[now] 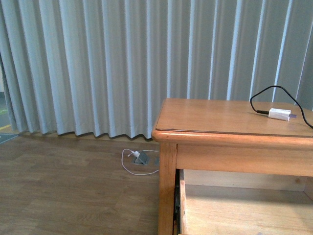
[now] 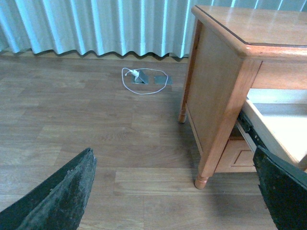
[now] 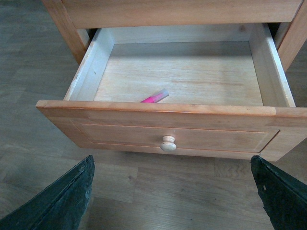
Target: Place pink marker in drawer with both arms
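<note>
Right wrist view: drawer [image 3: 216,109] stands open, its pale wood inside fully exposed. Marker [image 3: 154,97] lies on the drawer floor, close behind the front wall and somewhat left of centre in this picture; it lies at an angle, pale tip toward the back, and its pink end is partly hidden by the front rim. Nothing touches it. Round knob [image 3: 168,143] sits at the middle of the panelled front. Right gripper [image 3: 171,162] hangs over the floor [image 3: 144,191] in front of the drawer, jaws wide apart and empty; one black finger [image 3: 67,201] shows at each lower corner, clear of the drawer front. Left wrist view: left gripper [image 2: 173,152] is beside the cabinet [image 2: 216,86], off its left side, jaws likewise wide apart and holding nothing. The open drawer shows at the cabinet's front edge. Front view: neither arm is visible. A white adapter [image 1: 279,114] with a black cable [image 1: 264,90] rests on the cabinet top, toward the right. A pale pleated curtain [image 1: 98,63] hangs behind. A white cord [image 1: 132,164] lies looped on the floor near the curtain's hem, reaching the cabinet's left edge in this view.
</note>
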You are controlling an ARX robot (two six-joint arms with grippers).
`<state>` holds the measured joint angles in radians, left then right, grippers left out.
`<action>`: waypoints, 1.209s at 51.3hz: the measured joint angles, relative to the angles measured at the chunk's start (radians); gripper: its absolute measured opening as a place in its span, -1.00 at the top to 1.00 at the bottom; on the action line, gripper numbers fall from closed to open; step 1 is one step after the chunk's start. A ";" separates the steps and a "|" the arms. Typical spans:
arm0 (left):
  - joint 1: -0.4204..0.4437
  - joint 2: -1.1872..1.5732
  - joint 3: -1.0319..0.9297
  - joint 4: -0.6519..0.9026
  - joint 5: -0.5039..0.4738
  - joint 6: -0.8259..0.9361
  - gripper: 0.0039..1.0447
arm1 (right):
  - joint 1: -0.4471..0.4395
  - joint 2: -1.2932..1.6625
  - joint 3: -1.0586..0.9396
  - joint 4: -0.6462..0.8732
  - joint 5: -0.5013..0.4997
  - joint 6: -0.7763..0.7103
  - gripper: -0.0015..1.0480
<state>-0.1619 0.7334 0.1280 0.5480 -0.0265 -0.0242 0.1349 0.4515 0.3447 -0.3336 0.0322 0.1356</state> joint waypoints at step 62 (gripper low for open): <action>0.159 -0.498 -0.105 -0.309 0.026 0.019 0.93 | 0.000 0.000 -0.001 0.000 0.000 0.000 -0.84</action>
<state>-0.0025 0.2352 0.0227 0.2394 -0.0002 -0.0055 0.1349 0.4515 0.3439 -0.3336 0.0322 0.1356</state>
